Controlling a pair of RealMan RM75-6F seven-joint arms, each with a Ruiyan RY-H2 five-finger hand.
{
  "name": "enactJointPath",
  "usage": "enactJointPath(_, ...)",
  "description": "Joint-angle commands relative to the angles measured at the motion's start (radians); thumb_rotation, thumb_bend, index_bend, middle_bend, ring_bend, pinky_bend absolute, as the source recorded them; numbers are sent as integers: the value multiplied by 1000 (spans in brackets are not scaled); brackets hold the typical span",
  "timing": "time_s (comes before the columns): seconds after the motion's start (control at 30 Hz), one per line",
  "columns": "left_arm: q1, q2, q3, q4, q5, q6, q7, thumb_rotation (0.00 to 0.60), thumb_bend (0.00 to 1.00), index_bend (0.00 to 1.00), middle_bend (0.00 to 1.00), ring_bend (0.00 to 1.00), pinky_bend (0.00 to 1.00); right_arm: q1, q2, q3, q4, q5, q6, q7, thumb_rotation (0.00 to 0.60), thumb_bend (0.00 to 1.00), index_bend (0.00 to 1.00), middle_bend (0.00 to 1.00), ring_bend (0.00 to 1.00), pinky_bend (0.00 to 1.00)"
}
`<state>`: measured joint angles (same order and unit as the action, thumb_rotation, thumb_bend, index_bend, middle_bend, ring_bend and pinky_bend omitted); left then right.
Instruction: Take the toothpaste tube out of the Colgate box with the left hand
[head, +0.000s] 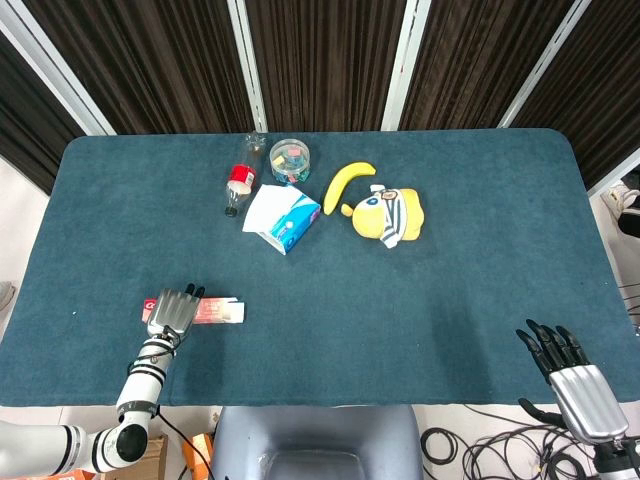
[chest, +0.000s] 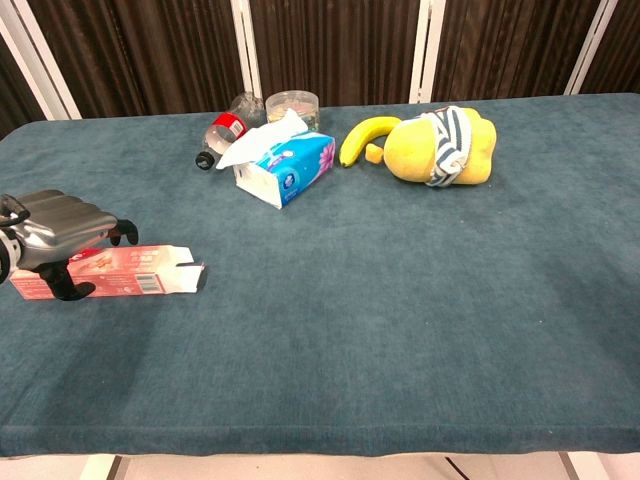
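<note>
The red and white Colgate box (head: 220, 311) (chest: 140, 270) lies flat near the table's front left, with its flap end open toward the right. No toothpaste tube shows outside it. My left hand (head: 175, 312) (chest: 60, 232) lies over the box's left part. Its fingers stretch across the top and its thumb reaches down at the near side. The box sits on the table, not lifted. My right hand (head: 570, 375) hangs past the front right edge with fingers spread and nothing in it. It appears only in the head view.
At the back middle stand a blue tissue pack (head: 283, 218), a plastic bottle (head: 238, 180), a round clear container (head: 290, 160), a banana (head: 347, 184) and a yellow plush toy (head: 388, 215). A grey chair (head: 315, 440) sits below the front edge.
</note>
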<state>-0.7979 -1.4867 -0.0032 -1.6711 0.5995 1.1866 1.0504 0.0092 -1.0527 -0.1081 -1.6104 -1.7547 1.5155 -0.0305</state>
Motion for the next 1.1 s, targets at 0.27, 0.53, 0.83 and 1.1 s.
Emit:
enactJointPath(0.27,1,-3,3,6,6,-2,-7,600,362,229,249,871,924,-2,1,0,0,-2,4,1,600,95,9,0,46,68)
enactJointPath(0.53,3,-2,6,10,15,5,-9,600,361,257,274,871,924,3,0,0,2,-3,-1,4,600,95,9,0,46,68)
enactJointPath(0.83,15,-18,15,45,55,17,-23,600,389,418,453,885,936,4,0,-1,0,-3,-5,2,600,95,9,0,46,68)
enactJointPath(1.1,15,11,13,0,64,48,6,600,409,481,530,899,946,4,1,-1,0,-3,-3,5,600,95,10,0,46,68)
